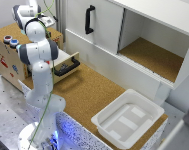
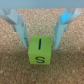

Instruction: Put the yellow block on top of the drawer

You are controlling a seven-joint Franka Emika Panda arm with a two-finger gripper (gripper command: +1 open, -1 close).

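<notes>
Closest in, wrist view: yellow block point(image 2: 41, 51) sits centred betw. the two fingers point(image 2: 19, 27) of the end effector point(image 2: 41, 43), black marks on its facing side, cork point(image 2: 15, 67) all round it. Fingertips are right at the block's sides, but can't tell if they're clamped on it or just let go, and no visible gap under the block either way. In the exterior view the white tub point(image 1: 101, 122) is lower right, the arm point(image 1: 39, 55) rises from lower left, and the cork counter point(image 1: 89, 95) runs betw. them. Past that, centre-left, the drawer point(image 1: 70, 62) stands part open w/ its black handle point(image 1: 66, 69). The wrist reaches to the upper left over the wooden cabinet point(image 1: 9, 62), so the cork under the block is prob. the cabinet's top, i.e. the goal spot; the block itself isn't visible there. The white cabinet point(image 1: 106, 25) is furthest back. To finish well: confirm the block is flat on the cork before letting go, spread both fingers evenly so neither drags it, then lift straight up w/o sideways drift. Stay away from the two small round items point(image 1: 10, 41) on that top.
</notes>
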